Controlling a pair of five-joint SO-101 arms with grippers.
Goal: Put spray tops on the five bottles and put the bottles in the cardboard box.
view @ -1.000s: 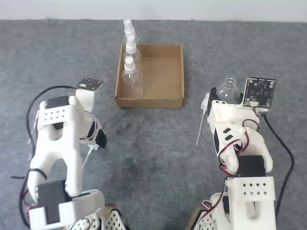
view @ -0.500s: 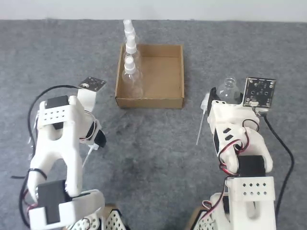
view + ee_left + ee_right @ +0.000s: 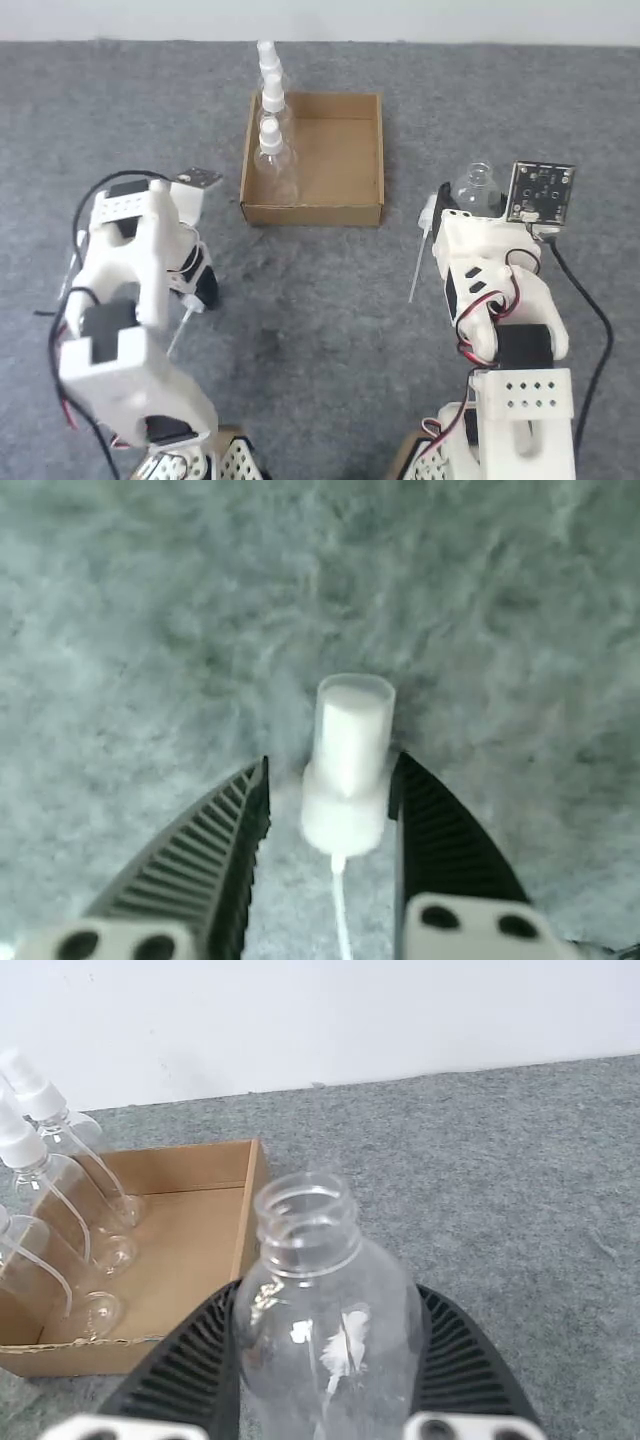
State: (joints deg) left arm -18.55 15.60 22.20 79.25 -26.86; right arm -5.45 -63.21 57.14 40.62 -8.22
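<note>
Two grippers, one bottle uncapped.
L gripper (image 3: 331, 763) jaws spread either side of small white plastic spray top (image 3: 352, 730) on grey carpet (image 3: 330, 300), unclamped; light, slick, prob. best pinched at collar, thin tube bends. R gripper (image 3: 325, 1360) clenched on clear open-necked bottle (image 3: 310, 1260) near brown cardboard box (image 3: 312, 213); bottle base hidden.
</note>
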